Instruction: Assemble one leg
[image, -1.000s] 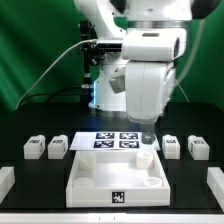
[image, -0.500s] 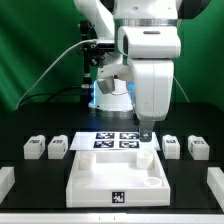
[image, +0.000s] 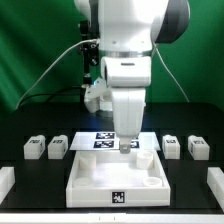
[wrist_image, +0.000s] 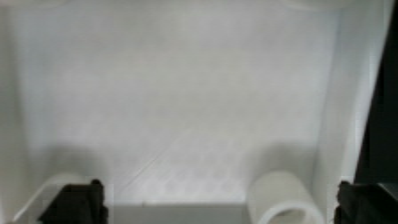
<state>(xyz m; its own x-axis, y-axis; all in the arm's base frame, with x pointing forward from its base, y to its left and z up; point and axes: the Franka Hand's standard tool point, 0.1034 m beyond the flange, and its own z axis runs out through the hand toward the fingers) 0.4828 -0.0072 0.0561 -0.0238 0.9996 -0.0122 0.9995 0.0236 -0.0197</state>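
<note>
Your gripper (image: 125, 147) hangs wide open and empty above the back rim of the white tray part (image: 95, 192); you see the nearest leg (image: 171, 146) lying untouched on the black table (image: 190, 175) toward the exterior view's right.

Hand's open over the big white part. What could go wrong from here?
1. The hand hangs low over the large white part; descending further could hit the corner socket.
2. It holds nothing, and the nearest leg lies aside, so closing here would likely grab none.
</note>
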